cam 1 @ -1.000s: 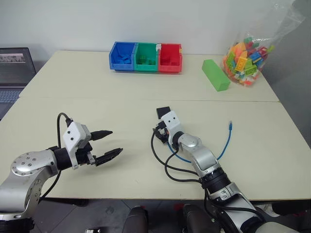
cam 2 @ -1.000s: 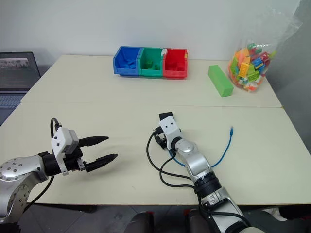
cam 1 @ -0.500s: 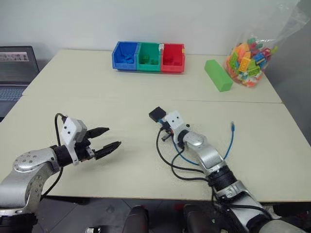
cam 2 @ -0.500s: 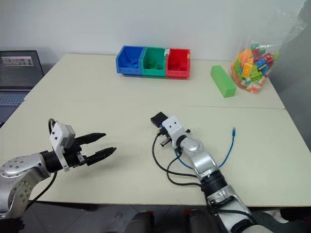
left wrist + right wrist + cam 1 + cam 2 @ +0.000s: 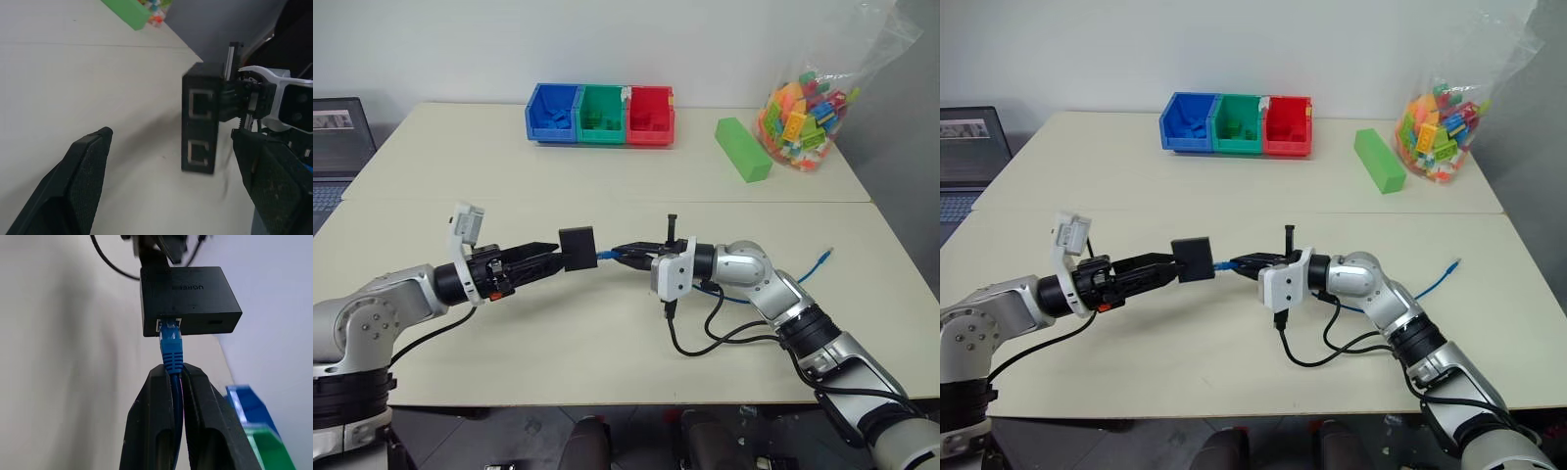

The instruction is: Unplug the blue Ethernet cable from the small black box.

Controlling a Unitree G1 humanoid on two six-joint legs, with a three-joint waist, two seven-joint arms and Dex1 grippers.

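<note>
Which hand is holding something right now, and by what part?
The right hand pinches the blue Ethernet cable just behind its plug, which sits in the small black box. The left hand is open beside the box, not gripping.

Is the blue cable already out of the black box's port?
No. In the right wrist view the blue Ethernet cable has its plug seated in the small black box, with the right gripper pinching the cord.

My arms are brushed silver with rounded joint housings and black collars. Each wrist carries a white boxy camera mount. The left gripper [image 5: 553,257] and right gripper [image 5: 625,253] have tapered matte-black fingers, and loose black cables [image 5: 710,338] loop from both forearms.
</note>
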